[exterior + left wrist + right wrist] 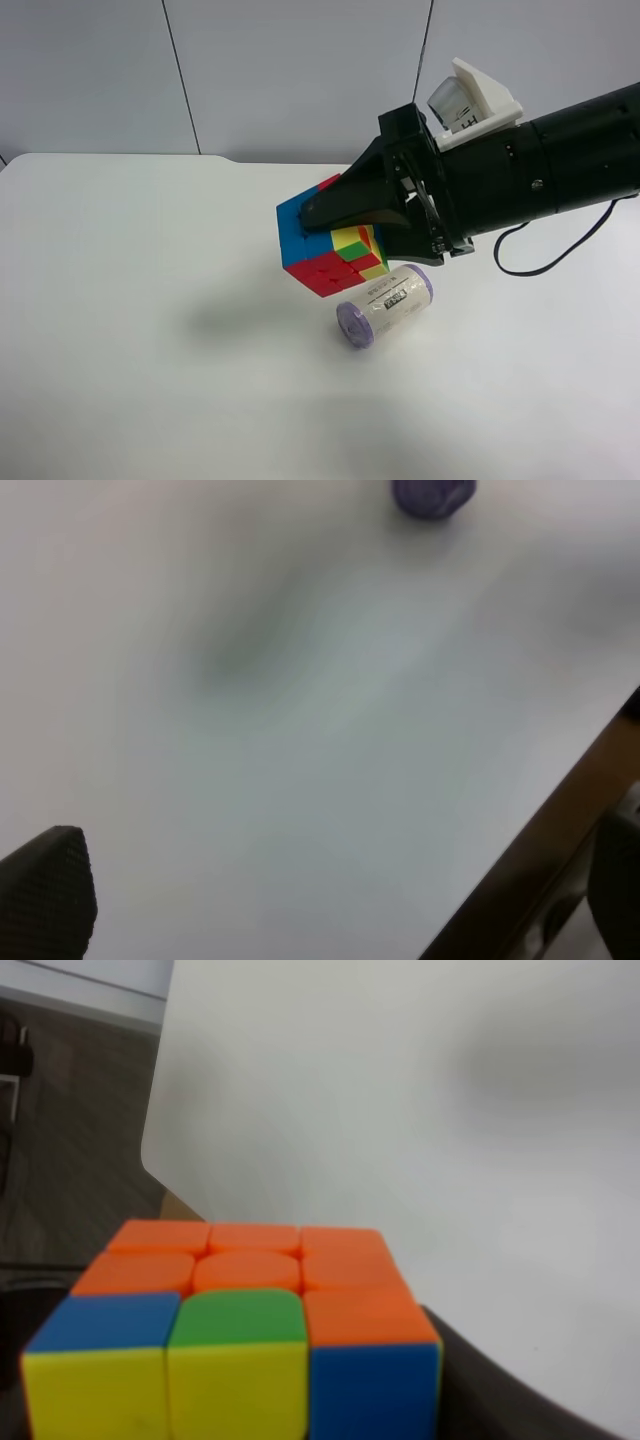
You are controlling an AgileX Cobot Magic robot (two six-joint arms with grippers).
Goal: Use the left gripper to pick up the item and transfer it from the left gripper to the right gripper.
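**Right tool** (318, 225) — on the arm at the exterior high view's right, a black cylindrical body with a white boxy housing (478, 100) on top. It is pinching the cube. One long black wedge finger (350, 205) lies across the cube's upper face; the opposite finger is hidden behind the cube. A black cable (545, 265) loops under the arm, behind the tool.

**Cube** (322, 262) — small puzzle cube, held between the right tool's fingers and lifted off the surface, tilted. Blue, red, yellow and green squares face the high camera. In the right wrist view a mostly orange face lies uppermost, with yellow, green and blue squares on the side nearest the lens. A soft shadow falls on the surface beyond the fingertips.

**Left tool** (335, 895) — seen only in its own wrist view. It is spread wide: one textured black fingertip (50, 890) shows at one edge of the picture and the other at the opposite edge, with nothing between them.

**Surface** (150, 350) — white, plain. Its brown edge shows beside the left tool's far finger.

**Roll** (385, 305) — pale cylinder with purple ends, lying on its side on the surface just below the right tool and the cube. It sits well ahead of the left tool, blurred.
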